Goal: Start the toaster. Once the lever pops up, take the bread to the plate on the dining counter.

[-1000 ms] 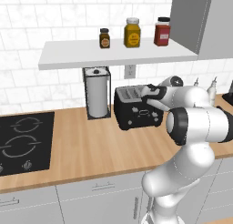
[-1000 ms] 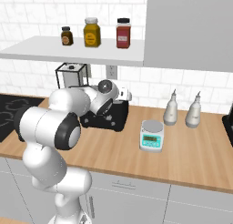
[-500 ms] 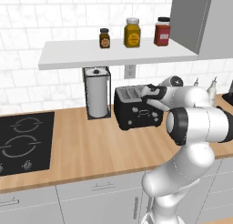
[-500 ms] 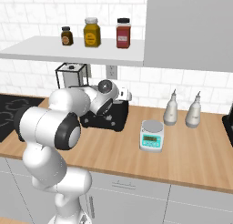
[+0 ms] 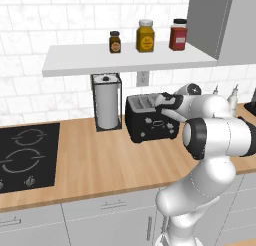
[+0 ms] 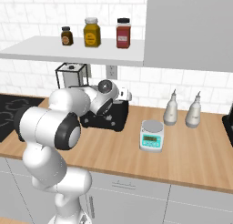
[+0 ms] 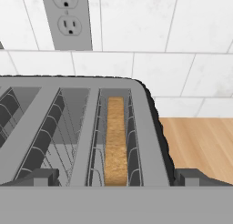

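No text can be read anywhere. The labels on the three jars (image 5: 145,36) on the shelf (image 5: 125,59) are too small, and the display of the kitchen scale (image 6: 151,135) is blurred.

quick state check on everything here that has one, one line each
black boxy toaster: upright on the wood counter, one slot loaded
tan slice of bread: standing on edge, sunk in the right-hand slot in the hand view
two-finger gripper: open, just above the toaster top
white paper-towel roll: upright in its holder
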Controlling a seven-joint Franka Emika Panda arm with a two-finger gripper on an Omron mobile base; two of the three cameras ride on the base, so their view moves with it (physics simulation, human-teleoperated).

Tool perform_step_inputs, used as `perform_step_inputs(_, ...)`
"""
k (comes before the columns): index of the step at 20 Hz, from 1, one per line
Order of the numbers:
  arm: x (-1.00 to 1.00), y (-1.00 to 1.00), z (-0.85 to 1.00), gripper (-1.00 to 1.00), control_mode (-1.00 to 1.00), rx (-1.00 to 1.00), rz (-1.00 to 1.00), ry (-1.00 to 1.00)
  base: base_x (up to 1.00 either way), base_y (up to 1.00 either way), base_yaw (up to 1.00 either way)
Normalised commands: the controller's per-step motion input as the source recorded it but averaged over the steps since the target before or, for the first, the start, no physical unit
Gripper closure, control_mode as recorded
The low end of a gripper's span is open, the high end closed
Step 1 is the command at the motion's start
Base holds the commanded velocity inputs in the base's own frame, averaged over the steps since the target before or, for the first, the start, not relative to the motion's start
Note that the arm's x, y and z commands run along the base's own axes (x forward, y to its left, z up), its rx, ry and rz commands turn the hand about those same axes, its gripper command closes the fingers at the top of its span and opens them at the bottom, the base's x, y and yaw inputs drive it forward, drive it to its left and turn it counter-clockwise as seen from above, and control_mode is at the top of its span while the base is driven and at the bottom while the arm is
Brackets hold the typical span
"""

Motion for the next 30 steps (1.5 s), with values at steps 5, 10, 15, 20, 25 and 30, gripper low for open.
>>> perform_step_inputs(5,0.0,0.0,0.0,-1.0,-1.0,0.0,0.0,0.0,0.0,0.0,0.0)
perform_step_inputs(10,0.0,0.0,0.0,-1.0,-1.0,0.0,0.0,0.0,0.0,0.0,0.0)
perform_step_inputs(15,0.0,0.0,0.0,-1.0,-1.0,0.0,0.0,0.0,0.0,0.0,0.0)
perform_step_inputs(20,0.0,0.0,0.0,-1.0,-1.0,0.0,0.0,0.0,0.0,0.0,0.0)
perform_step_inputs(25,0.0,0.0,0.0,-1.0,-1.0,0.0,0.0,0.0,0.0,0.0,0.0)
perform_step_inputs(30,0.0,0.0,0.0,-1.0,-1.0,0.0,0.0,0.0,0.0,0.0,0.0)
